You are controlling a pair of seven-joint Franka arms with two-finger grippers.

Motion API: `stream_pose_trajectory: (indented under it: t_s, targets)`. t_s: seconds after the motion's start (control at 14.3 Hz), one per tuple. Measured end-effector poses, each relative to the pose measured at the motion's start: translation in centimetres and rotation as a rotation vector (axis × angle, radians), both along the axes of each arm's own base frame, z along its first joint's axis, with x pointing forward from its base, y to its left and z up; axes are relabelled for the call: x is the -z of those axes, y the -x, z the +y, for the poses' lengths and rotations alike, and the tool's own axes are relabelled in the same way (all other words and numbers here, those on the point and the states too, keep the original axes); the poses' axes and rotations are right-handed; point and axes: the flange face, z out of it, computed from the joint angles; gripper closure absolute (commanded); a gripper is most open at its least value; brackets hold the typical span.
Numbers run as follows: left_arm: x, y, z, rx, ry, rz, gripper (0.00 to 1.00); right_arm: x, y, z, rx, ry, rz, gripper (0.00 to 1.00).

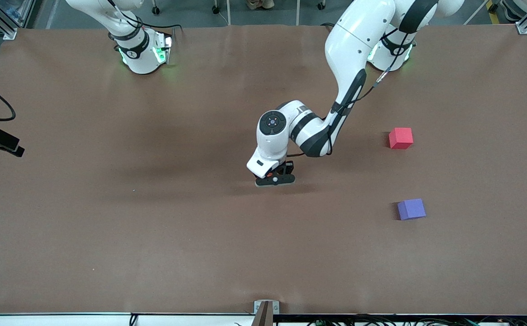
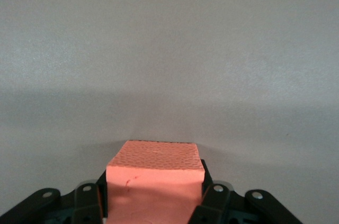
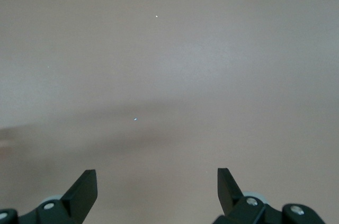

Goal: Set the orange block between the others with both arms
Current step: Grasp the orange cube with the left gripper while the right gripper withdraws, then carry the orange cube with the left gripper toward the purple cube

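Left gripper: down at the middle of the tabletop, its black fingers pressed against two opposite sides of the small matte orange foam-like cube; closed on it.
Orange cube: sits between the left gripper's fingers, its textured top face showing in the left wrist view; from the front camera it is hidden under the wrist, and whether it still touches the surface I cannot tell.
Left arm: white with black joint bands, reaching from its green-lit base toward the table centre.
Right gripper: fingers spread wide, nothing between them, only bare surface below; seen at the left edge from the front camera.
Right arm: only the base, lower links and gripper show; it waits.
Pinkish-red matte cube: on the tabletop toward the left arm's end, well apart from the left gripper.
Purple-blue matte cube: nearer the front camera than the pinkish-red cube, with an open gap between the two.
Tabletop: brown, matte.
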Motion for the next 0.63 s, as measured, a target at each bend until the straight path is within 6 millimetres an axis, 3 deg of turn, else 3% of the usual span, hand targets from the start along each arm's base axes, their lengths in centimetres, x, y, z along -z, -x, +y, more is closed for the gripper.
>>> stream_pose_trajectory:
  t_s: [0.21, 0.49, 0.63]
  targets:
    - [-2.4, -1.9, 1.3, -0.035, 0.000, -0.016, 0.79, -0.6, 0.6, 0.2, -0.004, -0.002, -0.008, 0.00]
    - [-9.0, -5.8, 7.2, -0.116, -0.057, 0.016, 0.79, -1.3, 0.9, 0.2, -0.005, -0.002, -0.018, 0.00]
    - [-11.5, -7.2, 10.5, -0.130, -0.079, 0.033, 0.78, -1.6, 0.9, 0.2, -0.004, -0.001, -0.023, 0.00]
